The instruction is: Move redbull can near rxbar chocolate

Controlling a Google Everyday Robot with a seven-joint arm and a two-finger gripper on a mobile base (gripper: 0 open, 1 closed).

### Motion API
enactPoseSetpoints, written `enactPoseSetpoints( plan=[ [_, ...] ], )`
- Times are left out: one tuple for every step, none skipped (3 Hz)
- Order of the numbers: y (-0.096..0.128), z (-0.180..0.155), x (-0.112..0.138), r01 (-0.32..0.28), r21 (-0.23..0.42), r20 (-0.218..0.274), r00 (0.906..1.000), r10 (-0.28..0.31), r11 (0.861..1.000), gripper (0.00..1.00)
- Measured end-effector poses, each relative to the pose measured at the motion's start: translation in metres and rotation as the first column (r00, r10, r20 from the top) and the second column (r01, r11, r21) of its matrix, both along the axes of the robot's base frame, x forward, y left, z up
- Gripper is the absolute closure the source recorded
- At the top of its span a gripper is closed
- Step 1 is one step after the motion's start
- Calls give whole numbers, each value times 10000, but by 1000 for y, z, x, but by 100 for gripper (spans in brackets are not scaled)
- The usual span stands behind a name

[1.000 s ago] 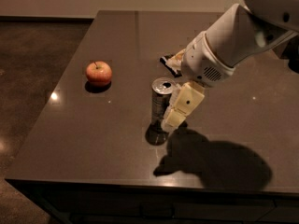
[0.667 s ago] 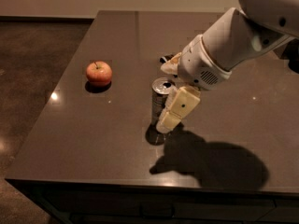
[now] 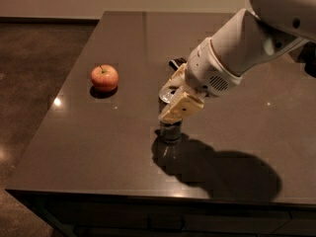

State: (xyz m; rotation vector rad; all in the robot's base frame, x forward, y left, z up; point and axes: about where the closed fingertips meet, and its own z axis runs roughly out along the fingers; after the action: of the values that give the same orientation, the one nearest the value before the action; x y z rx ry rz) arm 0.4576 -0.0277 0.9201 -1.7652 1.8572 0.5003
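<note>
One apple [image 3: 104,77], one redbull can [image 3: 170,131], one rxbar chocolate [image 3: 177,62], one gripper [image 3: 177,104] at the can.

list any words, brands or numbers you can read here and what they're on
None can be read.
redbull can: mostly hidden by the gripper, which is at the can near the table's middle; no lettering legible on the part that shows.
rxbar chocolate: dark wrapper behind the arm, markings too blurred to read.
apple: no sticker or label visible.

Red apple [image 3: 104,77] rests on dark table [image 3: 74,147].
</note>
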Motion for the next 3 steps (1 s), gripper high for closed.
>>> enactPoseSetpoints(
  plan=[
    [-2, 9, 5, 87, 1, 53, 9999, -87, 10000, 80],
    [-9, 20, 21, 404, -35, 204, 9990, -403, 9992, 100],
    [-22, 28, 47, 854, -16, 257, 9960, -853, 9963, 100]
  ],
)
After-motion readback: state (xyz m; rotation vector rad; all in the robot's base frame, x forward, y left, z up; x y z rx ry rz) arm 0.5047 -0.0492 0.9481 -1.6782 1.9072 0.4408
